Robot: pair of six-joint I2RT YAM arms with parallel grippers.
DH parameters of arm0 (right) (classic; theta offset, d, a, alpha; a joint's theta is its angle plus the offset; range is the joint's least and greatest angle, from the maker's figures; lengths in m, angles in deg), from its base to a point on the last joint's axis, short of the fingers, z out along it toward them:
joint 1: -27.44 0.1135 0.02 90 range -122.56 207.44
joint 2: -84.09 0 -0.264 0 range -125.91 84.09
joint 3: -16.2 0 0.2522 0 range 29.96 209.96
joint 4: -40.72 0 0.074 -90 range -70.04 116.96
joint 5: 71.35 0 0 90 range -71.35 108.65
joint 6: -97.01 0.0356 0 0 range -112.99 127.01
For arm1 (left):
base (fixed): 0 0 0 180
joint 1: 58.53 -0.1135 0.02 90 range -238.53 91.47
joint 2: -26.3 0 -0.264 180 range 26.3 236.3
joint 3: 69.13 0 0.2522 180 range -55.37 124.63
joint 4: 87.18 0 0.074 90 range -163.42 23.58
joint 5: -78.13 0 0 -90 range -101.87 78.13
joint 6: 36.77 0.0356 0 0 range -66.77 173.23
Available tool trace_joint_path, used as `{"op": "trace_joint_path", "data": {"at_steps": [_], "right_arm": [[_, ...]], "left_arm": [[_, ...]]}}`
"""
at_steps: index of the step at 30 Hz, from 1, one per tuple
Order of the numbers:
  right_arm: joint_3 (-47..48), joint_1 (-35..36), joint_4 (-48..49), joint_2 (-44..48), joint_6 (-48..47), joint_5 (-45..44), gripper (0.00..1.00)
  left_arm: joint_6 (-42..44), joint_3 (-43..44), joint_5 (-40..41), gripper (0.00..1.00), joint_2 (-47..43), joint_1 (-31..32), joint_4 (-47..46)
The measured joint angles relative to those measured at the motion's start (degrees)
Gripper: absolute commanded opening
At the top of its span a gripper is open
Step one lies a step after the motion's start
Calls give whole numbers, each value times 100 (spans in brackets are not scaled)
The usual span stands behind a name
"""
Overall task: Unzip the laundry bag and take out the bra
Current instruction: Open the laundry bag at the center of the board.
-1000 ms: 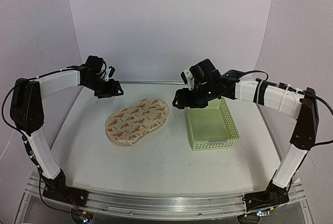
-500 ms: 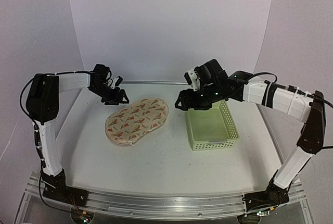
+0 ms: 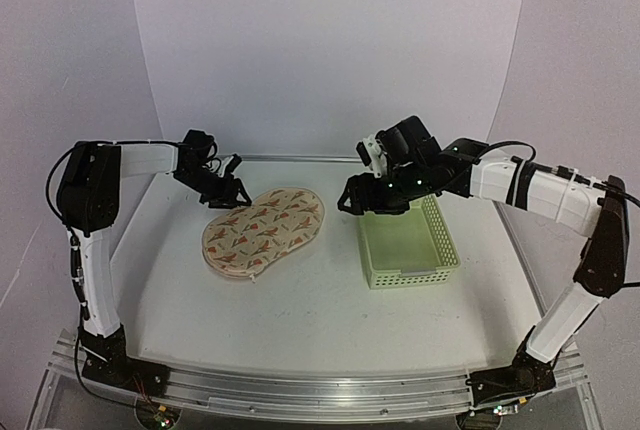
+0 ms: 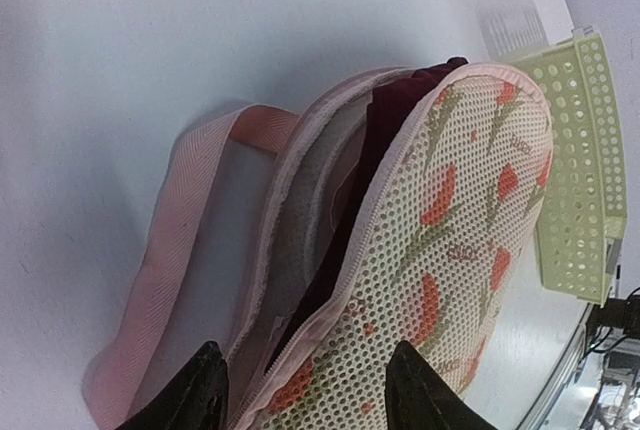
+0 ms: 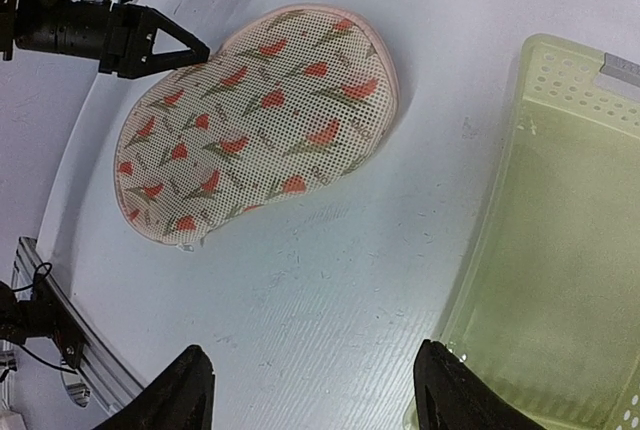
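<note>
1. At the near edge of the white table (image 3: 300,320), the two arm bases sit on a metal rail (image 3: 300,390), the left arm rising at the left and the right arm at the right.
2. Farther in, left of centre, the laundry bag (image 3: 265,230) lies flat on the table with its printed dome up and its long axis running from near-left to far-right.
3. Just to the right of it, not touching, stands a pale green slatted basket (image 3: 405,245); nothing solid shows inside it.
4. At the bag's far-left rim the left gripper (image 3: 232,190) is low over the table. In the left wrist view its jaws are parted, with the bag's zip edge between the two dark fingertips (image 4: 205,390). I cannot tell whether they press on it.
5. That same view shows the bag gaping at this end: pale lining (image 4: 300,220), with dark maroon fabric (image 4: 375,180) tucked between the shells. A pink strap loop (image 4: 180,240) trails from the rim onto the table.
6. Beyond the basket's far-left corner the right gripper (image 3: 348,200) hangs above the table, between bag and basket. Its jaws are spread wide and grasp nothing.
7. Behind everything curves a plain pale backdrop (image 3: 330,50).
</note>
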Motion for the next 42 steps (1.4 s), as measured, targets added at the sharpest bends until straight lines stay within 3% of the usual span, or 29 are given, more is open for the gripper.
{"op": "trace_joint_path", "data": {"at_steps": [9,16,31,42], "right_arm": [[-28,4,20,9,46,44,69],[-66,11,33,9,52,94,69],[-74,76,37,9,57,186,69],[-74,243,37,2,39,227,69]], "left_arm": [[35,-229,-103,24,0,-59,-2],[61,-398,-140,0,-2,-122,-4],[-184,-835,33,0,-787,-210,-79],[-962,-2686,551,0,-2035,-437,-730]]}}
